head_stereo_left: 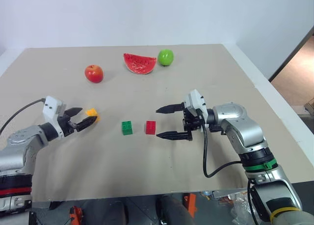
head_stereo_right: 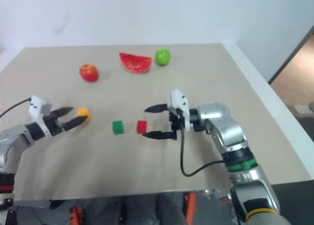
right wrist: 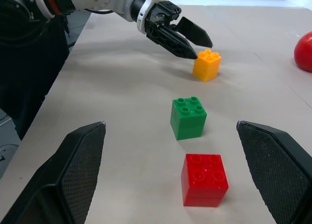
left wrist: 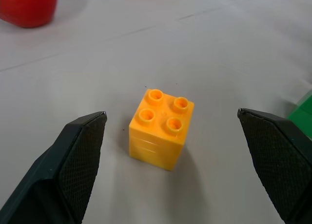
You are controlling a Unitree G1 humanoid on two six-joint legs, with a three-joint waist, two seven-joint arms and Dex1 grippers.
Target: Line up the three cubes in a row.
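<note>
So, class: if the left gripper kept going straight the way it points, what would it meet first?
Most likely the yellow-orange cube, which sits just ahead of the left gripper, centred between its open fingers.

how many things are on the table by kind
cubes: 3 (red cube, green cube, yellow-orange cube)
apples: 2 (red apple, green apple)
watermelon slice: 1
total: 6

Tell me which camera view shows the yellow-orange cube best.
The left wrist view: the yellow-orange cube sits close and upright, all four studs visible. The right wrist view shows it farther off beyond the green cube; both eye views show it small by the left claw.
</note>
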